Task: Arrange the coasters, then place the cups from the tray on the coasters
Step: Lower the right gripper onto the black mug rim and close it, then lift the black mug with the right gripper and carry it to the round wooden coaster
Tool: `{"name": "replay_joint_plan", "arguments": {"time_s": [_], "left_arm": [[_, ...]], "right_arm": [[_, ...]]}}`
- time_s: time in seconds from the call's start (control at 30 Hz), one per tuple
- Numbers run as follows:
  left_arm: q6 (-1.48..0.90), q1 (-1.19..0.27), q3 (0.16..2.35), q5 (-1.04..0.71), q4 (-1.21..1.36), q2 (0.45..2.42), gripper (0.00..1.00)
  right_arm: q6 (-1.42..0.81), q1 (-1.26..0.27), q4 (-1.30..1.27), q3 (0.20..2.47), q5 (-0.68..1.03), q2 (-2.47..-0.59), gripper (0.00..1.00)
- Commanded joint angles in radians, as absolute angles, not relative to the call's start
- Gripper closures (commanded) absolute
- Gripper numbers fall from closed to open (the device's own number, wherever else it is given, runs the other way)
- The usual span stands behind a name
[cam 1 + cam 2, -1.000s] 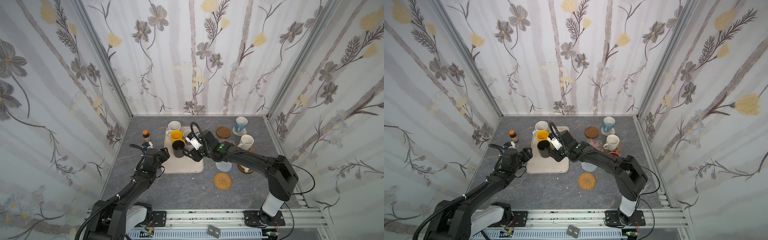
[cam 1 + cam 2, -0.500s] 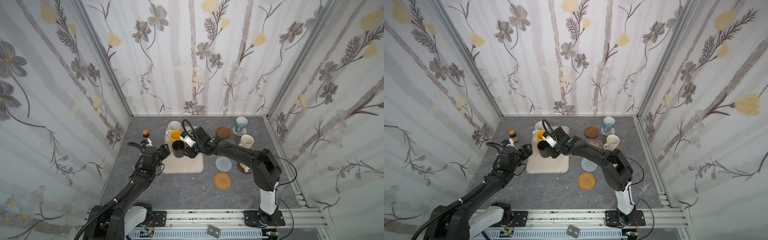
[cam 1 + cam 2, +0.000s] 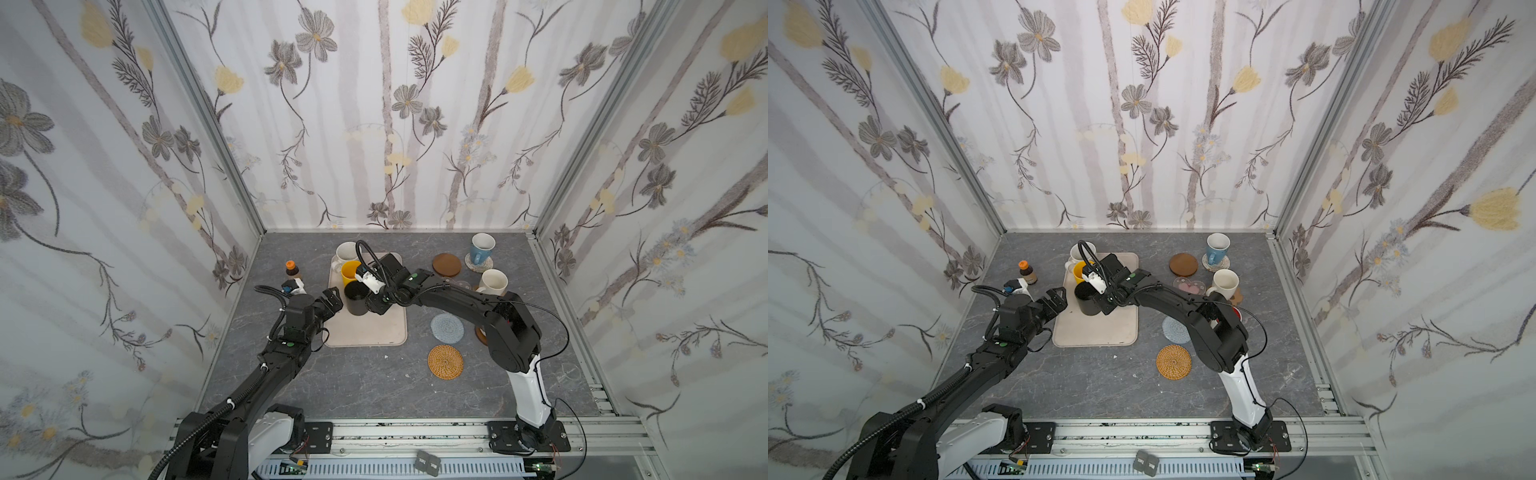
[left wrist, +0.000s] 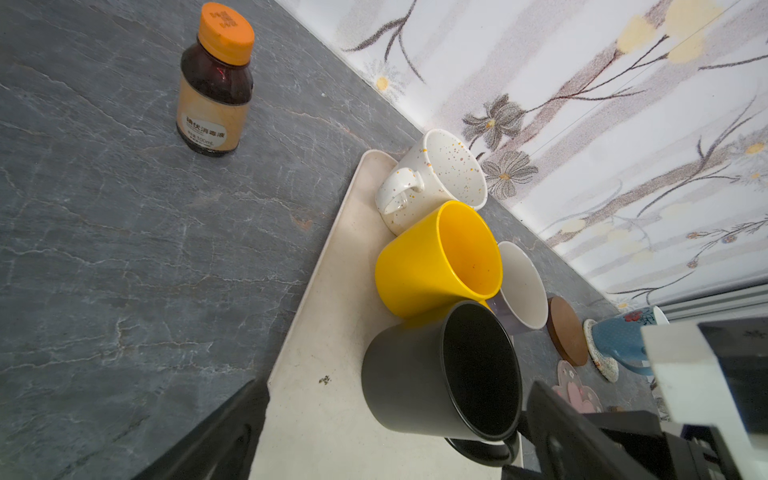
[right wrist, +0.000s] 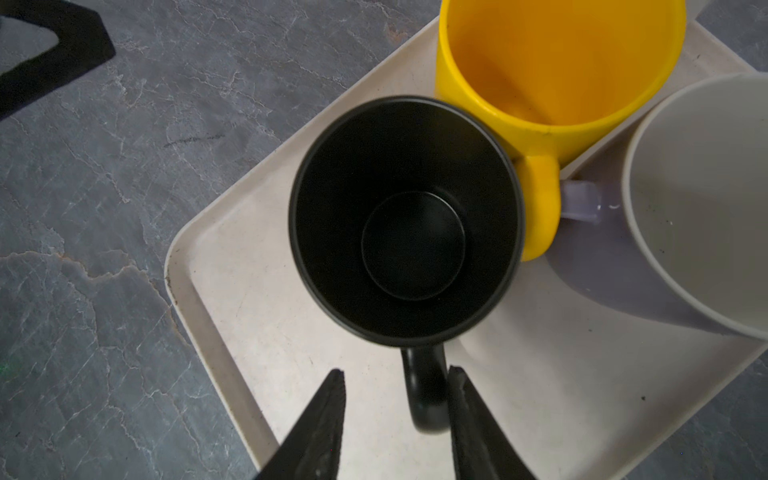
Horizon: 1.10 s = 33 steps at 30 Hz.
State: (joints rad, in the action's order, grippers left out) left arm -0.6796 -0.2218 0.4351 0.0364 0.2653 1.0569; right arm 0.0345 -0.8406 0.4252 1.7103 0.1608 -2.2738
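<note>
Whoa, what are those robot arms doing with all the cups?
The right gripper has its open jaws either side of the handle of the black mug on the beige tray, not squeezing yet. The left gripper hovers open beside the tray. A yellow mug, speckled white mug and lavender mug sit there too. A light blue mug and a plain white mug stand on coasters; the brown wood disc, grey-blue crochet mat and tan rattan mat are bare.
</note>
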Motion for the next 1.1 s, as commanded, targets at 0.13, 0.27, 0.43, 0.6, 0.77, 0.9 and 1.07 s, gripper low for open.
{"name": "replay_joint_plan", "arguments": {"time_s": [0.13,0.27,0.43,0.6,0.77,0.9,1.07], "left_arm": [[-0.679,-0.227,0.424,0.035,0.296,1.045,0.00],[-0.680,-0.230,0.420,0.036,0.298,1.042,0.00],[-0.685,-0.233,0.419,0.029,0.301,1.029,0.00],[-0.688,-0.236,0.420,0.025,0.301,1.003,0.00],[-0.691,-0.238,0.414,0.021,0.298,0.999,0.00],[-0.693,-0.238,0.404,0.031,0.296,0.971,0.00],[-0.696,-0.239,0.412,0.037,0.278,0.933,0.00]], "right_arm": [[0.053,-0.841,0.449,1.755,0.148,-2.322,0.58],[0.052,-0.841,0.453,1.766,0.148,-2.340,0.61],[0.046,-0.840,0.455,1.772,0.156,-2.357,0.64],[0.039,-0.839,0.450,1.779,0.159,-2.364,0.72],[0.038,-0.841,0.456,1.779,0.159,-2.363,0.81],[0.037,-0.842,0.459,1.775,0.163,-2.361,0.87],[0.038,-0.845,0.457,1.775,0.170,-2.357,0.93]]}}
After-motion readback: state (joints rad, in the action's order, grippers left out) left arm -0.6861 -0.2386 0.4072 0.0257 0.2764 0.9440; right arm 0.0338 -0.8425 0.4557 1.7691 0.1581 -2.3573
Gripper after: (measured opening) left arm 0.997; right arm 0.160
